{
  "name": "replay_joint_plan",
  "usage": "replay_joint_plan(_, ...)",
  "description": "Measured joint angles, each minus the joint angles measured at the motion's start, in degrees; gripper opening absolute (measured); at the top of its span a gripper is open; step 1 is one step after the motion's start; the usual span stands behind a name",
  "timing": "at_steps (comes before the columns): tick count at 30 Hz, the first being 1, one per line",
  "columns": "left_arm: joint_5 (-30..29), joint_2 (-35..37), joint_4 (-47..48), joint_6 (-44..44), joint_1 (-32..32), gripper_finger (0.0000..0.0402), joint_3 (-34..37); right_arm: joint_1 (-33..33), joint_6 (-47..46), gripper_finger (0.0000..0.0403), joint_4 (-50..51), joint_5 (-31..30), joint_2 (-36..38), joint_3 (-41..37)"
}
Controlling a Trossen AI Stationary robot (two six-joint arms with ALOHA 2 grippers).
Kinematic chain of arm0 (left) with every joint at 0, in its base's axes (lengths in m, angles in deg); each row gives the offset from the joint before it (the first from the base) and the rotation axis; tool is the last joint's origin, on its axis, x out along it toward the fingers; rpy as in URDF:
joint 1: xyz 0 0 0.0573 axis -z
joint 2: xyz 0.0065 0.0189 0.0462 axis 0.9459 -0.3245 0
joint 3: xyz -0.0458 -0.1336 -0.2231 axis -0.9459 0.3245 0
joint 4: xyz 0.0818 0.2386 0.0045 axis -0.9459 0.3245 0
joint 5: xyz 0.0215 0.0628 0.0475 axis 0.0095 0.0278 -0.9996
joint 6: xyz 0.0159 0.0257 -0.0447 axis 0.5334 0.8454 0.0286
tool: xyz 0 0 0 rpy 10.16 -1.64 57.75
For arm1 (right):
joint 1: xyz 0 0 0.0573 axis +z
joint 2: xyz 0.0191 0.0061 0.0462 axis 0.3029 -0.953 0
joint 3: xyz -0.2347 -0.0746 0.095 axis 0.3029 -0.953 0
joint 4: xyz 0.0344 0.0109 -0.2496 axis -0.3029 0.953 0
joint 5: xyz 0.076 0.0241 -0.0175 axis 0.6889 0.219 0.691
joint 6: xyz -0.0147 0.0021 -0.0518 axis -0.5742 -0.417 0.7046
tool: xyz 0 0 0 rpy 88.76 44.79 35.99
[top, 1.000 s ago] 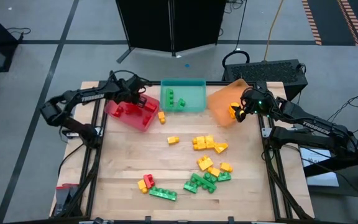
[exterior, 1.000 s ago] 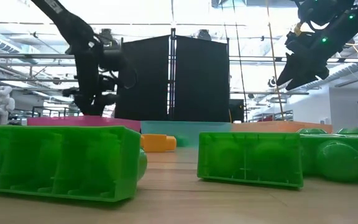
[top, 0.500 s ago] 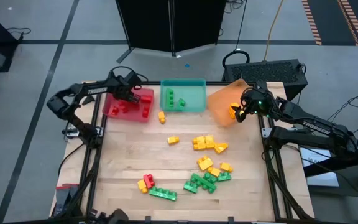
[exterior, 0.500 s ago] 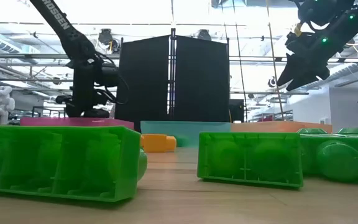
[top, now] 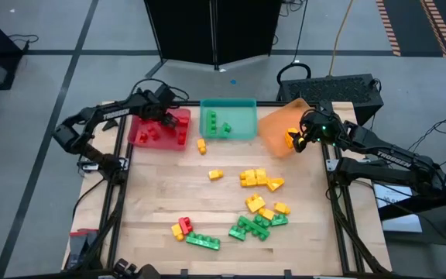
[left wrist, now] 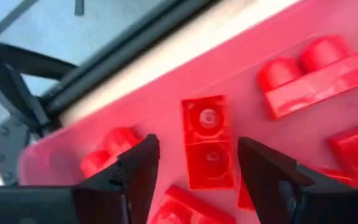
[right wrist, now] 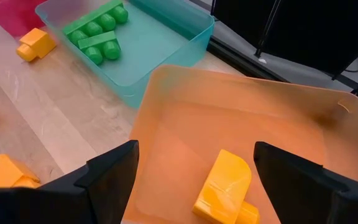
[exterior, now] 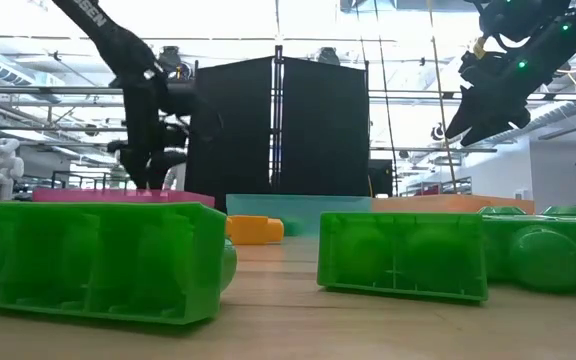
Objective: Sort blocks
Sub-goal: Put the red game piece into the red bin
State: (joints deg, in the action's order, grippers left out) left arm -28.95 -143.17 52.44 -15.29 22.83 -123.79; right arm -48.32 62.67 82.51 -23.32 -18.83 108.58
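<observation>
Jaws on both arms stand apart and hold nothing, as we see it: the left gripper hangs over the red tray at the worktop's far left edge, its fingers framing a loose red block lying on the tray floor among other red ones. Our right gripper hovers above the orange tray at the far right corner, open wide, with one yellow block lying inside. Between them sits the teal tray holding green blocks. Most blocks lie scattered across the middle and near half of the worktop, with bare wood on the left side. A dark panel stands beyond the far edge.
</observation>
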Motion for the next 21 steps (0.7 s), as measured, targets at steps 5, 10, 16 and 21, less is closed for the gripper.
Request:
replay_joint_plan(5,1.54,3.10,5.30,-0.37,0.05,0.0245,-3.34,-0.01,0.07,0.0315,0.00,-0.01,0.01,0.00)
replay_joint_plan(10,11.98,7.88,9.07,-9.43,3.13,0.0249,-6.39,0.00,0.09,0.0315,0.00,0.01,0.00,0.00)
replay_joint_plan(16,20.30,15.62,5.64,-13.40,19.17,0.0249,-6.48,-0.01,0.09,0.0315,0.00,0.01,-0.01,0.00)
replay_joint_plan(21,20.61,18.26,5.20,-16.87,37.95,0.0249,-6.48,0.01,0.32,0.0315,0.00,0.01,0.00,0.00)
